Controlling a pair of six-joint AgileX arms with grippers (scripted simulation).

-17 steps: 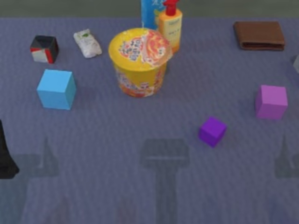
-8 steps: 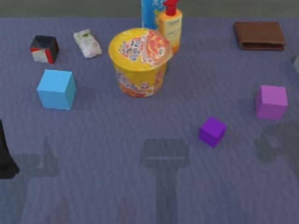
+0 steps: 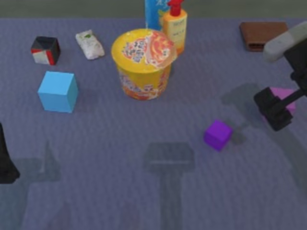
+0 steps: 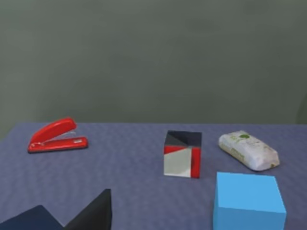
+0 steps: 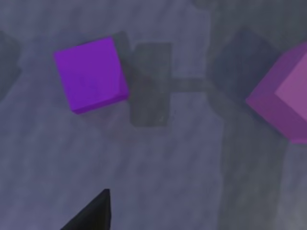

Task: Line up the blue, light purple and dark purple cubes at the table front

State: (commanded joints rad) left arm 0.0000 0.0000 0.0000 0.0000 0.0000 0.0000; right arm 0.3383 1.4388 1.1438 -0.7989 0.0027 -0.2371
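**Right claw over the light purple cube, other cubes scattered**

Cubes sit far apart on the tabletop [image 3: 120, 143]. From above, the blue cube [image 3: 58, 91] rests at the left side, just in front of a black, red and white cube [image 3: 45, 50] and a white packet [image 3: 89, 44]. The dark purple cube [image 3: 218, 134] lies right of centre, nearer the front. The light purple cube [image 3: 286, 96] is at the far right and mostly covered by the right claw [image 3: 277, 109], which hangs over it; I cannot tell how wide that claw stands. A noodle cup [image 3: 144, 62] stands mid-table with a yellow pump bottle [image 3: 175, 28] and a blue carton [image 3: 154, 13] behind it, and a brown wallet [image 3: 259, 34] lies at the back right, partly under the right arm.

The right wrist view shows what the top view hides: the light purple cube [image 5: 285, 98] sits bare on the tabletop, untouched, with the dark purple cube [image 5: 91, 74] well apart from it and a dark fingertip [image 5: 93, 213] at the frame's edge.

The left claw [image 3: 5, 165] is parked at the left edge; its opening cannot be told. Its wrist view alone reveals a red stapler [image 4: 56, 136], beyond the blue cube [image 4: 248, 201], the tricolour cube [image 4: 182, 154] and the packet [image 4: 248, 150].
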